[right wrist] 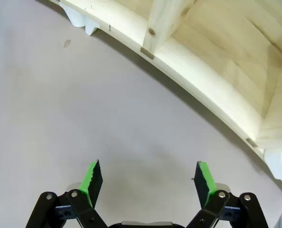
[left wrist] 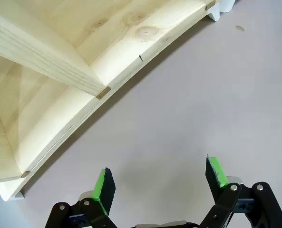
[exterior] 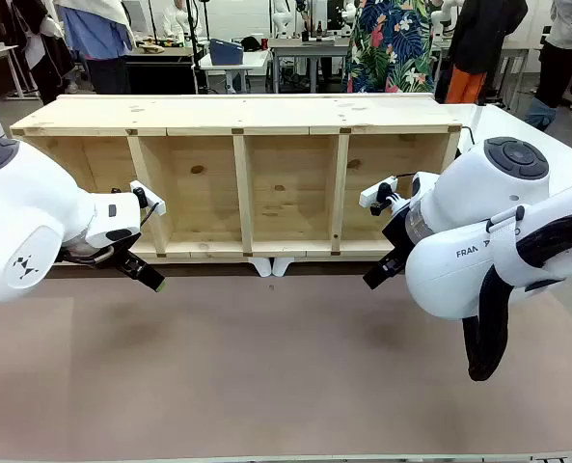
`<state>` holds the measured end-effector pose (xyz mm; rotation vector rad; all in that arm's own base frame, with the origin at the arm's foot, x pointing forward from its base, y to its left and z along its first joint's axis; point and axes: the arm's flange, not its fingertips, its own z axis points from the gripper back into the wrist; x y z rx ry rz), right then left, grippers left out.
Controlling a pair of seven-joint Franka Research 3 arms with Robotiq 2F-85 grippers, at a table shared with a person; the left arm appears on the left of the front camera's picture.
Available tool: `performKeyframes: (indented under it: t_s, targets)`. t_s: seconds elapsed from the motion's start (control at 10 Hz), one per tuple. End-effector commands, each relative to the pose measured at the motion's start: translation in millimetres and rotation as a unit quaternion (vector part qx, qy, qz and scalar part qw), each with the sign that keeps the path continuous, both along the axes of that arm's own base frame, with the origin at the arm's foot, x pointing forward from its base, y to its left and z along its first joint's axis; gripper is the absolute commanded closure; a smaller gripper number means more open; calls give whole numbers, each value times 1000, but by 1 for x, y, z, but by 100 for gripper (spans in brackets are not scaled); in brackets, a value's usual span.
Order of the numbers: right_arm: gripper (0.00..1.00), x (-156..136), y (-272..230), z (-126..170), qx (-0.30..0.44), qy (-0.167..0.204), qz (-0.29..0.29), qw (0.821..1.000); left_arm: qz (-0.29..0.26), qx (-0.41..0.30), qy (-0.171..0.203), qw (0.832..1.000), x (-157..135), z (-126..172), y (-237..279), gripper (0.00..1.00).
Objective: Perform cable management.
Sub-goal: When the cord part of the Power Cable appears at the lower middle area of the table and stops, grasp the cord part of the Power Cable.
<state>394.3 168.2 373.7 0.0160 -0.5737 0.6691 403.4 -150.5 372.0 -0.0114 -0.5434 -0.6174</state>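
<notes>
both arms are low in front of the shelf (exterior: 242, 116), which lies long-side down on the worktop (exterior: 266, 376) with its open bays facing the robot. the left gripper (exterior: 147, 276) hangs off the shelf's left bay, jaws wide apart and holding nothing. its wrist view has the green pads (left wrist: 104, 184) over bare worktop just short of the shelf's front edge. the right gripper (exterior: 382, 270) mirrors it off the shelf's right bay, jaws spread just as wide and also empty, with only plain surface between its pads (right wrist: 203, 176).

where the cable lies i cannot tell. nothing thin and black crosses the worktop in front of the shelf, and the bays look bare.

so this reads as the very start: a ready pose, no grasp made, nothing routed. the next move calls for finding the cord first, perhaps behind or beside the shelf, or from the person. then one arm would have to close on it near the plug end.
</notes>
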Motion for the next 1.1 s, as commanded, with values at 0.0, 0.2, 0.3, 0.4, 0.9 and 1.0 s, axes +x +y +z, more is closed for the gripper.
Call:
performKeyframes:
  t_s: [0.0, 0.2, 0.3, 0.4, 0.9, 1.0]
  targets:
    - [0, 0, 0, 0, 0, 0, 0, 1000, 0, 0, 0, 1000, 0, 0, 0, 0]
    - [0, 0, 0, 0, 0, 0, 0, 1000, 0, 0, 0, 1000, 0, 0, 0, 0]
    - [0, 0, 0, 0, 0, 0, 0, 1000, 0, 0, 0, 1000, 0, 0, 0, 0]
    - [0, 0, 0, 0, 0, 0, 0, 1000, 0, 0, 0, 1000, 0, 0, 0, 0]
    - [0, 0, 0, 0, 0, 0, 0, 1000, 0, 0, 0, 1000, 0, 0, 0, 0]
    - [0, 0, 0, 0, 0, 0, 0, 1000, 0, 0, 0, 1000, 0, 0, 0, 0]
